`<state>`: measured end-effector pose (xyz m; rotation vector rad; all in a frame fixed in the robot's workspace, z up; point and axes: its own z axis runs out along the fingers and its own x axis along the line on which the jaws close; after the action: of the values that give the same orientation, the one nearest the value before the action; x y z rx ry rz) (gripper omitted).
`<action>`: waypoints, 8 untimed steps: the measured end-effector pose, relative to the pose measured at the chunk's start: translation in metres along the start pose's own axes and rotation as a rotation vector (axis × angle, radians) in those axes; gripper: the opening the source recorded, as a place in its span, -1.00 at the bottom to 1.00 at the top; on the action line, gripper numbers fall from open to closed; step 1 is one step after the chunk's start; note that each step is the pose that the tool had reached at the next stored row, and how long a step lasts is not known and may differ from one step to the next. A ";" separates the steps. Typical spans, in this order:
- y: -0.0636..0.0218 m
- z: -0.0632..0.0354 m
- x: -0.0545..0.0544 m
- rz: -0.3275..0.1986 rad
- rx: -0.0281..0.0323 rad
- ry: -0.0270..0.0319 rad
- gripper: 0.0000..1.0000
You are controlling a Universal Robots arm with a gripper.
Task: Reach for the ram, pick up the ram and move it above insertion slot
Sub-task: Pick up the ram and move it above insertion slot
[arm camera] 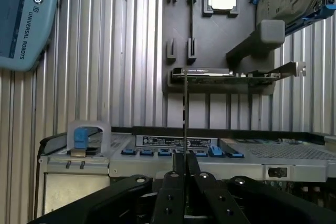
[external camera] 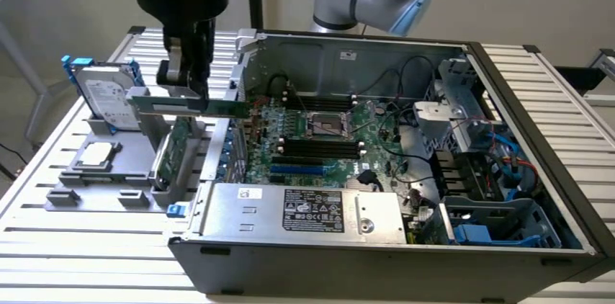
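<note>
The ram (external camera: 183, 104) sits clamped in your end effector (external camera: 186, 88), lifted clear of the grey holder (external camera: 115, 167) below it on the worktop (external camera: 57, 246). From the wrist, the stick (arm camera: 185, 114) stands edge-on between closed fingers (arm camera: 176, 182). The open computer case (external camera: 384, 174) lies just beside.

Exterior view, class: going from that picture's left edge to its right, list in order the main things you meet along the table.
Hard drive standing in the grey holder → gripper shut on the ram → motherboard in the open computer case → blue drive bays.
</note>
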<state>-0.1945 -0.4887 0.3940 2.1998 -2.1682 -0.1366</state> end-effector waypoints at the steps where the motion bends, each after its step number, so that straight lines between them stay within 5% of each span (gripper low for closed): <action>1: -0.0045 -0.0004 0.000 0.000 0.0001 -0.0031 -0.73; 8: -0.0362 -0.0035 0.000 -0.003 0.0005 -0.0270 -0.73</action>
<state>-0.1581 -0.4880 0.3939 2.2140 -2.1793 -0.1669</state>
